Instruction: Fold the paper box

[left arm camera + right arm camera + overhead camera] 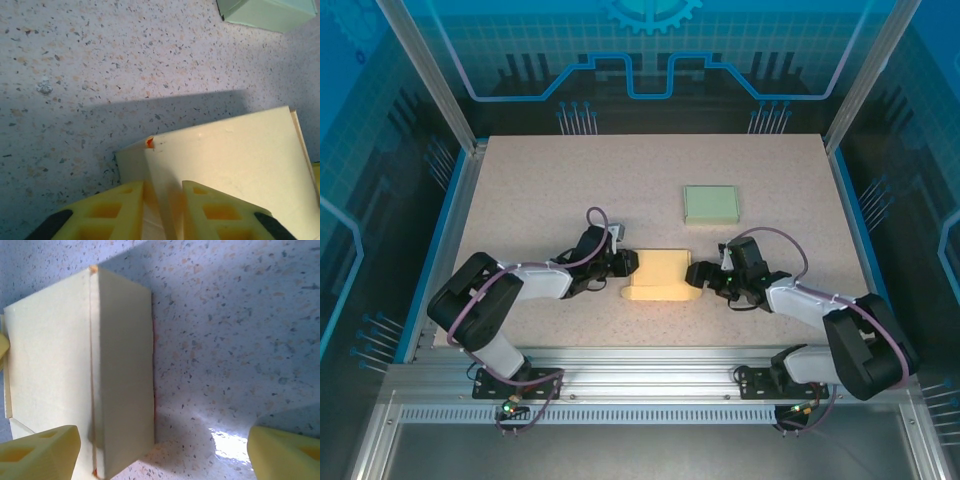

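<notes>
Folding looked midway: the cream paper box (660, 275) sat mid-table (540, 190) between both arms. The left gripper (165, 202) pinched 1 upright wall, nearly closed. The right gripper (165, 455) gaped wide, holding nothing, and probably needed to close on the opposite wall next.

Top cam: fixed, high, behind near edge of counter (570, 190), tilted down and fwd. It takes in the whole counter, w/ box (660, 275) about mid-frame and far off. Left wrist cam: very close, just left of box, looks past left jaws and over box to green box (710, 204) beyond. Right wrist cam: close, just right of box, looks down on it, right jaws at bottom corners. All 3 share box and counter round it; top and left wrist also share green box.
</notes>
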Controlling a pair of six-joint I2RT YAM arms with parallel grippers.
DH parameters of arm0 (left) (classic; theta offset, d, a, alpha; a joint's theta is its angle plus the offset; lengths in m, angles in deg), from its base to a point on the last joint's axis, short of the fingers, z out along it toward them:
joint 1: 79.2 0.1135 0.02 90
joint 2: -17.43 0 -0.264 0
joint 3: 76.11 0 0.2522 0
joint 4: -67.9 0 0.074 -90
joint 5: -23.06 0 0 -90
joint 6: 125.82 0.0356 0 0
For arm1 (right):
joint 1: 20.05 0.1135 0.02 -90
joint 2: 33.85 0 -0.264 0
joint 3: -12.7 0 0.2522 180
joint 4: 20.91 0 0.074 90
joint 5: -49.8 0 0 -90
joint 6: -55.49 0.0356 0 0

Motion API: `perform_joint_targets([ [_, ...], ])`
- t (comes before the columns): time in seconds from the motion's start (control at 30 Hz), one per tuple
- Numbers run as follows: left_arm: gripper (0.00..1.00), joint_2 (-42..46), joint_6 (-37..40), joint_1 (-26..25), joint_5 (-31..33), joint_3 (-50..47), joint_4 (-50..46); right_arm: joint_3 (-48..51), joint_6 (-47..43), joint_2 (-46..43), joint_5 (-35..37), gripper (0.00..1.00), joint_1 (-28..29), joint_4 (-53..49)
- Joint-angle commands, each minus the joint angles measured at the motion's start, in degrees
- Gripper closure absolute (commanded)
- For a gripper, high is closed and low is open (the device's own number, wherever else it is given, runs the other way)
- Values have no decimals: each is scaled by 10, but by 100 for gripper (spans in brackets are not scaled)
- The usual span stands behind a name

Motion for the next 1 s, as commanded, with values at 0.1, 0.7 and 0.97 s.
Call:
perform_joint_targets([
  [0.1,87,-22,-51,30,-10,-53,1,-9,19,53,-80,20,4,125],
  [0.7,88,24,-78,47,-23,-72,30,-88,-34,-8,-9,22,60,27],
  [0.97,88,81,-75,47,-18,-66,0,-148,-94,2,4,21,105,4],
])
